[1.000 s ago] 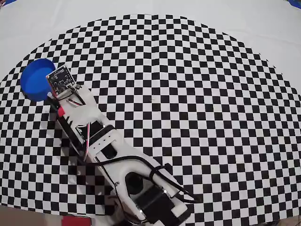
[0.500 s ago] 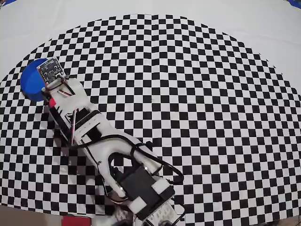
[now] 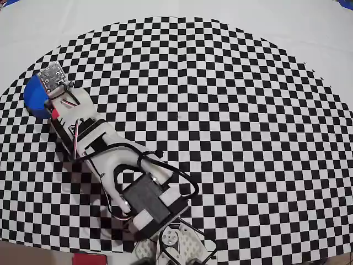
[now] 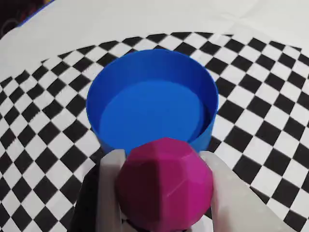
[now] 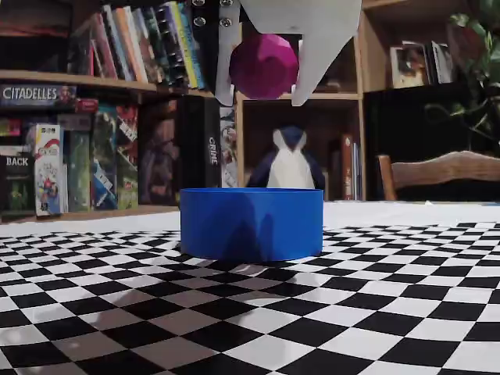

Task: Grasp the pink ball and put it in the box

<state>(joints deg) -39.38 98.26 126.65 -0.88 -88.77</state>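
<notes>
A white two-finger end effector (image 5: 266, 98) is closed across the middle of a small, faceted, rigid-looking magenta-pink ball (image 5: 263, 66), probably light and slippery, held well above a round bright-blue low-walled box (image 5: 251, 223) on the checkered tabletop (image 5: 375, 312).

Pink ball (image 3: 55, 112) almost wholly hidden under the arm in the overhead view, box (image 3: 33, 98) half covered, arm's base cropped at bottom edge.

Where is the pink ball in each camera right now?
Overhead view: not visible, hidden under the arm's wrist.
Wrist view: pink ball bottom centre, clamped in the gripper.
Fixed view: top centre, held above the table.
Shared landmark: the blue box.
</notes>
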